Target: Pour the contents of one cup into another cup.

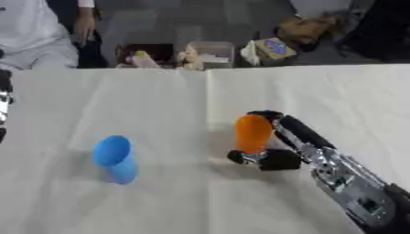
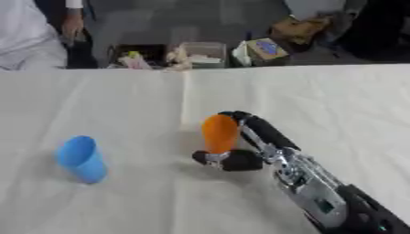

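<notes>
An orange cup (image 1: pixel 253 132) stands upright near the middle of the white table (image 1: pixel 160 100). My right hand (image 1: pixel 276 151) comes in from the lower right, with fingers behind the cup and the thumb curled at its base, so the hand is shut on it. A blue cup (image 1: pixel 115 157) stands upright on the table to the left, apart from the orange one. A sliver of my left hand (image 1: pixel 4 107) shows at the left edge. What either cup holds is hidden.
Past the table's far edge lie boxes and toys (image 1: pixel 196 55) on the floor. A person in white (image 1: pixel 36 32) sits at the upper left, touching nothing on the table.
</notes>
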Controlling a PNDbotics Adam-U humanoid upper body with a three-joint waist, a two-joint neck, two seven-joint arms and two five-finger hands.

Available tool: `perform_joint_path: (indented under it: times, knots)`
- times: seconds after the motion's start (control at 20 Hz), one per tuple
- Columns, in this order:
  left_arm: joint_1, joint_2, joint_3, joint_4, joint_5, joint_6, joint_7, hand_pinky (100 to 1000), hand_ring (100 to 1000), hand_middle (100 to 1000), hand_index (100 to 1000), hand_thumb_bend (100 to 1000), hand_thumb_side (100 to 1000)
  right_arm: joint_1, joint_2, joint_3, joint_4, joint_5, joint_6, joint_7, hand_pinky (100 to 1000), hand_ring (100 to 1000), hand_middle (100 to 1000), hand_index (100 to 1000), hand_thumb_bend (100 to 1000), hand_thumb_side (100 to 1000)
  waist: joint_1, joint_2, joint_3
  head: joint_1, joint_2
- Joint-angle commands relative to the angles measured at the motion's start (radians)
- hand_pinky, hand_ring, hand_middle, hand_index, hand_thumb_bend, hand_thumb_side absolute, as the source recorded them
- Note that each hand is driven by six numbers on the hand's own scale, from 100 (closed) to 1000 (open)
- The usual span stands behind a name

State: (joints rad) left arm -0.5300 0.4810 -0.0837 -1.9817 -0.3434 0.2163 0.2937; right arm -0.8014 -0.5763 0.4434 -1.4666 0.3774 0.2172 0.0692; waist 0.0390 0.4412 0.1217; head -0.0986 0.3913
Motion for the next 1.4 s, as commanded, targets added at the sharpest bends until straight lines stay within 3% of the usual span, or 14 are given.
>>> perform_joint_path:
  times: [0.05, 0.55, 0.85, 1.0, 1.4]
  knots:
    - [-0.017, 0.012, 0.002, -0.018, 0.006, -0.003, -0.005, 619, 784, 834, 936, 100, 907, -0.021, -0.007, -0.007, -0.021, -0.002, 0.005, -0.009, 823, 800, 822, 937, 690, 714, -0.001, -0.022, 0.002, -0.003, -0.017]
    - [-0.022, 0.007, 0.002, -0.018, 0.007, -0.006, -0.008, 621, 784, 834, 934, 100, 909, -0.02, 0.008, -0.006, 0.004, -0.057, 0.013, -0.043, 729, 714, 743, 887, 666, 662, 0.0, -0.018, 0.011, -0.01, -0.024]
    - [-0.021, 0.008, 0.001, -0.018, 0.008, -0.006, -0.01, 622, 785, 835, 933, 100, 910, -0.02, 0.009, -0.009, 0.01, -0.085, 0.021, -0.097, 676, 641, 650, 791, 621, 614, 0.0, -0.018, 0.01, -0.009, -0.024]
    - [-0.023, 0.008, 0.001, -0.018, 0.008, -0.007, -0.01, 622, 785, 836, 933, 100, 910, -0.021, 0.009, -0.008, 0.011, -0.1, 0.027, -0.123, 646, 596, 604, 731, 520, 603, 0.0, -0.018, 0.01, -0.008, -0.023]
    - [-0.025, 0.008, 0.001, -0.018, 0.007, -0.007, -0.013, 623, 785, 837, 934, 100, 910, -0.019, 0.005, -0.005, 0.005, -0.143, 0.04, -0.166, 608, 550, 560, 676, 321, 549, -0.002, -0.02, 0.01, -0.008, -0.019]
